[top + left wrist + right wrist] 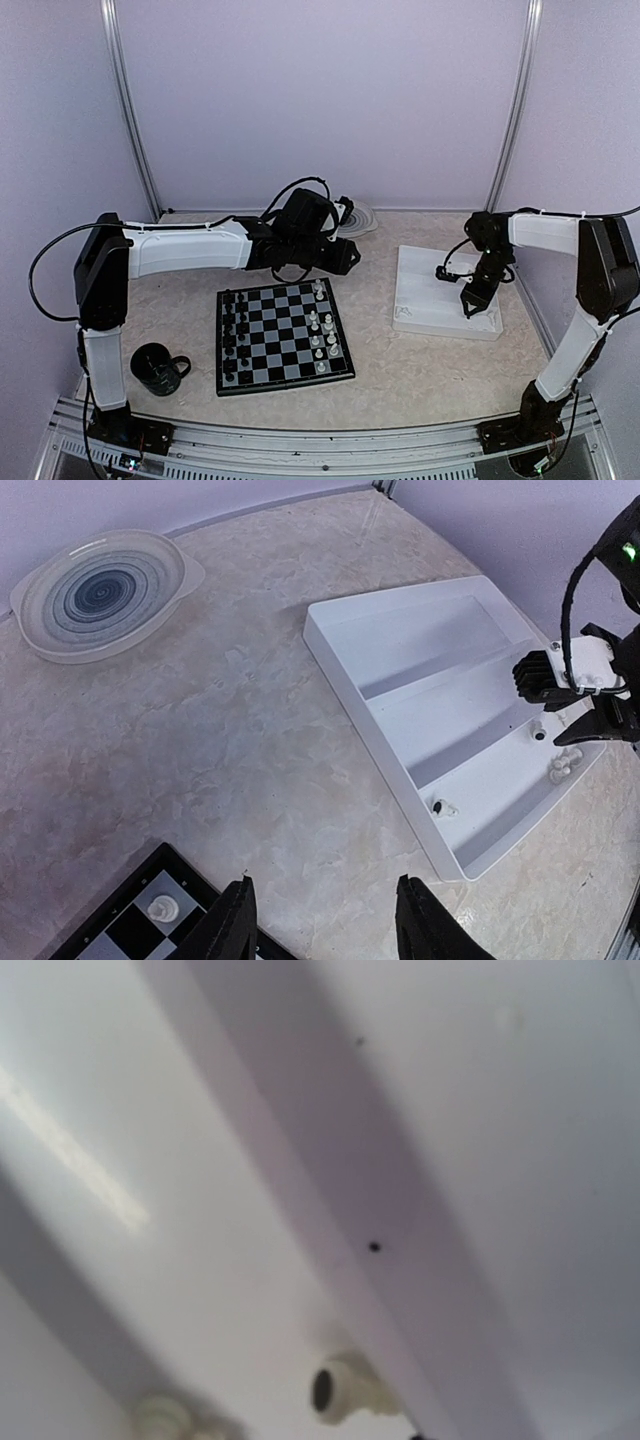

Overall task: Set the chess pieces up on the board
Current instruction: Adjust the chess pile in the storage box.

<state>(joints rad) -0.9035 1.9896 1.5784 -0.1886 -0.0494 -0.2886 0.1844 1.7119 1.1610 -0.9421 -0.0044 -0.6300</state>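
The right end effector [566, 704] hangs low over the near right end of the tray [372, 712]. Its fingers look apart and they hold nothing. Right under it a white piece [346, 1390] lies on its side on the tray floor, close to a slot wall. The right wrist view shows its hollow bottom, so its long way runs flat along the floor, not up. It sits at the bottom edge of that view. I think the end effector needs to come down only a little and close across the thin body. A lying piece may roll or slip out.

The right arm is much nearer to it. The left end effector [330, 925] is open and empty. It hovers over the table [250, 740] just past the far edge of the board [275, 335], well apart from the tray.

The tray has three long slots. The two far ones look empty. The near one also has loose white pieces [560, 770] beside the right end effector and a white piece [440, 806] more to the left.

On the board, black pieces [240, 326] stand on the left side and white pieces [313, 321] on the right. With pieces left in the tray, the job is not finished.

A glass dish [100, 595] sits far back with nothing in it. A dark mug [158, 368] stands near, left of the board; I cannot see inside it.
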